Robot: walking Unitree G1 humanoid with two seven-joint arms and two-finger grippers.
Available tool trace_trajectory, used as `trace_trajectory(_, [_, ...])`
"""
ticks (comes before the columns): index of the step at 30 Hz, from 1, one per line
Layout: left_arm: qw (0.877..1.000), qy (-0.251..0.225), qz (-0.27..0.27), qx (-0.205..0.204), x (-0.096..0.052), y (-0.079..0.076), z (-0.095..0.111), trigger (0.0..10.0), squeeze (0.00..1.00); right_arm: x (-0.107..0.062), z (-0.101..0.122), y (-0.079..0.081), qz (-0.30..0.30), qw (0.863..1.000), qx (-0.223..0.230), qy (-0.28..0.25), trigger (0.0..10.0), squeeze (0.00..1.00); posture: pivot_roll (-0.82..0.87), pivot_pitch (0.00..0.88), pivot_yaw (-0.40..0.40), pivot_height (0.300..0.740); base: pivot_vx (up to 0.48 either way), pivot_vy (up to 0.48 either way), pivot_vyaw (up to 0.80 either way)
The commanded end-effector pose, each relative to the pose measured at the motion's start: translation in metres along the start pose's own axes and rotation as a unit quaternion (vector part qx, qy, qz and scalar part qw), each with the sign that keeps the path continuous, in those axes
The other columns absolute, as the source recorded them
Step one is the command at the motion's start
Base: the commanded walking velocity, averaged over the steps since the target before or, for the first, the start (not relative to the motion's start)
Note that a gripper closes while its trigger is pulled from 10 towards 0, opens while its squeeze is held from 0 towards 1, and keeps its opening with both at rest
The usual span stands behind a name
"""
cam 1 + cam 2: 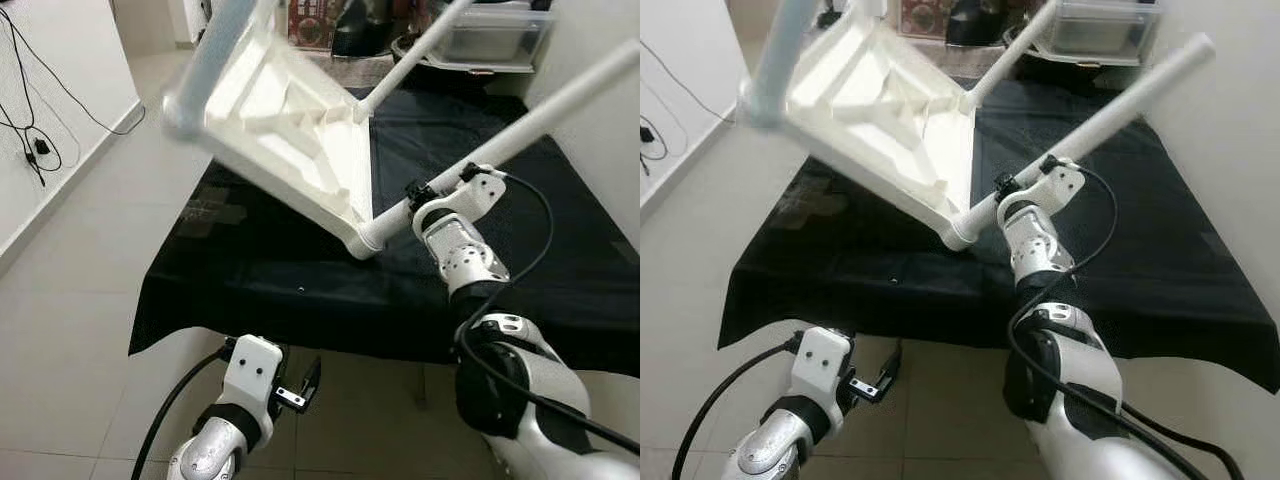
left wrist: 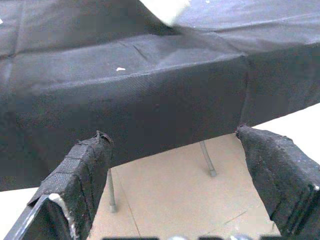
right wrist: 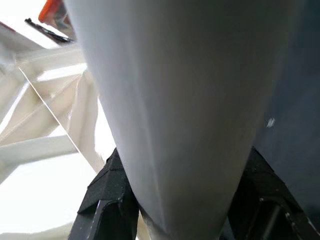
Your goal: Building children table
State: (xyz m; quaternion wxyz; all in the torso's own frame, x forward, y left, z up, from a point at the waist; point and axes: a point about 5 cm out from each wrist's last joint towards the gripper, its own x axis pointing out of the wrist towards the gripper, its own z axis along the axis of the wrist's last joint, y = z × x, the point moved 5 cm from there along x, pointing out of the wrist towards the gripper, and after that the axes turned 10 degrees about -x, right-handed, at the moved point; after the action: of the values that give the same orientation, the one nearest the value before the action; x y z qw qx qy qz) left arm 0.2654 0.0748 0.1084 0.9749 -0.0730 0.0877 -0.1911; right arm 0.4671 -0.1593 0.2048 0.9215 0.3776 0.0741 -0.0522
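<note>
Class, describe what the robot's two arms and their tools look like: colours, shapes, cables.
Both arms are silver with rounded black joints and white wrist housings. A black cable loops along each. The right tool and left tool each have two long black fingers, with a woven-looking wrap.

Both head views look forward and down at the black-draped bench (image 1: 250, 290), sharing it. The left wrist view faces the bench's edge from slightly above; the right wrist view presses against a white leg (image 3: 185, 100).
</note>
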Motion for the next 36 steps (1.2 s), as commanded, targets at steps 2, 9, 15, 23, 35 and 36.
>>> trace_trajectory(2, [1.000, 0.011, -0.004, -0.001, -0.003, -0.001, -0.004, 10.0, 0.00, -0.003, -0.062, -0.015, -0.033, 0.987, 0.111, 0.108, 0.0, 0.00, 0.12, 0.180, -0.024, 0.740, 0.000, 0.000, 0.00])
trace_trajectory(9, [1.000, 0.012, -0.003, 0.001, -0.003, -0.001, -0.004, 10.0, 0.00, -0.005, -0.077, -0.013, -0.040, 0.978, 0.161, 0.126, 0.0, 0.00, 0.13, 0.171, -0.022, 0.740, 0.000, 0.000, 0.00])
trace_trajectory(15, [1.000, 0.014, -0.003, 0.002, -0.004, -0.001, -0.004, 10.0, 0.00, -0.008, -0.096, -0.003, -0.033, 0.967, 0.202, 0.153, 0.0, 0.00, 0.12, 0.162, -0.025, 0.740, 0.000, 0.000, 0.00])
trace_trajectory(23, [1.000, 0.014, -0.004, 0.003, -0.003, -0.001, -0.004, 10.0, 0.00, -0.008, -0.099, -0.007, -0.048, 0.970, 0.187, 0.145, 10.0, 0.00, 0.13, 0.155, -0.026, 0.740, 0.000, 0.000, 0.00])
trace_trajectory(35, [1.000, 0.014, -0.003, 0.003, -0.003, -0.001, -0.004, 10.0, 0.00, -0.006, -0.087, -0.013, -0.067, 0.969, 0.203, 0.121, 10.0, 0.65, 0.12, 0.152, -0.030, 0.740, 0.000, 0.000, 0.00])
trace_trajectory(36, [1.000, 0.013, -0.003, 0.003, -0.002, -0.001, -0.004, 10.0, 0.00, -0.007, -0.087, -0.022, -0.085, 0.967, 0.207, 0.118, 10.0, 0.00, 0.12, 0.153, -0.030, 0.740, 0.000, 0.000, 0.00])
